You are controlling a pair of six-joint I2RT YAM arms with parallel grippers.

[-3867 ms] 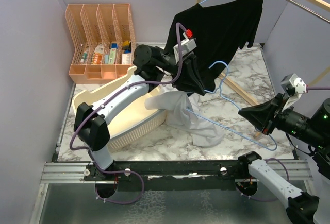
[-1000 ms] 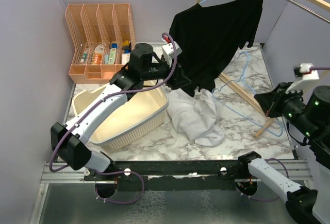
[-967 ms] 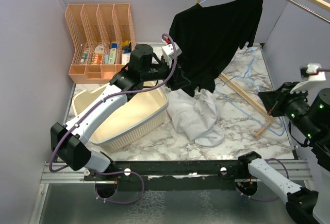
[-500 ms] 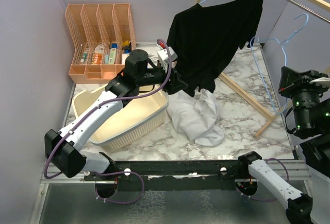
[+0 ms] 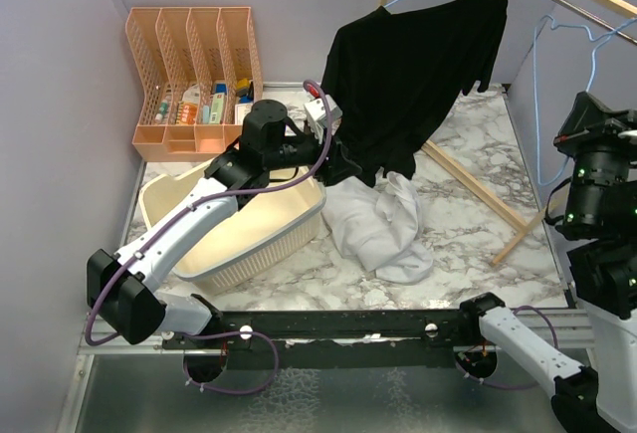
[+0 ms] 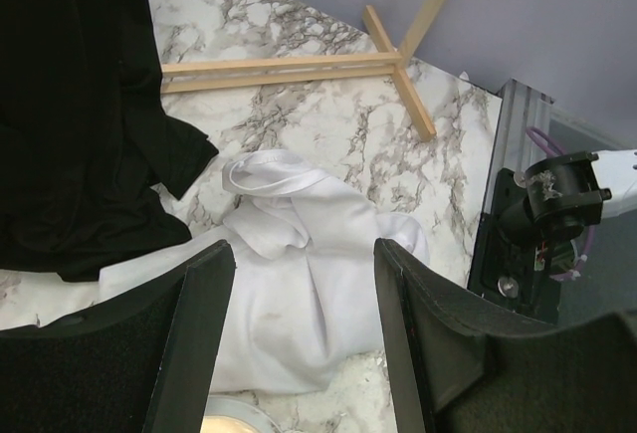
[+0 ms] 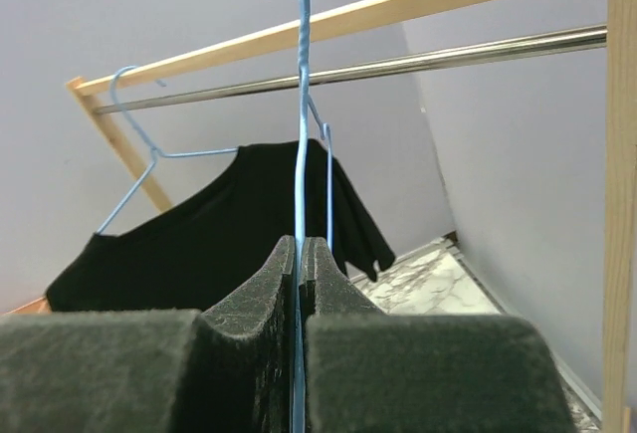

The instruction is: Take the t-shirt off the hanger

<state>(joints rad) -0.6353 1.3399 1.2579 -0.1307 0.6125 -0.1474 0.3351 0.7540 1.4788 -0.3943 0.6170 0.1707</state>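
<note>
A white t-shirt [image 5: 383,222] lies crumpled on the marble table, off any hanger. My left gripper [image 5: 353,162] hovers part open well above its far-left edge. The left wrist view shows the white t-shirt [image 6: 309,294] between and below the spread fingers [image 6: 204,324], with nothing held. My right gripper [image 5: 585,107] is raised at the far right and shut on a bare blue wire hanger [image 5: 534,85]. In the right wrist view the hanger wire [image 7: 302,105] runs up from the pinched gripper [image 7: 301,246]. A black t-shirt [image 5: 418,65] hangs on a second blue hanger [image 7: 139,149] on the rail.
A cream basket [image 5: 244,229] sits front-left of the white shirt. A peach file organiser [image 5: 194,75] stands at the back left. The rack's wooden floor beams [image 5: 488,189] cross the table's right side. A metal rail [image 7: 448,55] and a wooden bar [image 7: 398,10] run overhead.
My right gripper has lifted the empty blue hanger up toward the rail on the right. The left gripper has drawn back a little to the left, now part open. The white shirt has come off the basket's rim onto the table.
</note>
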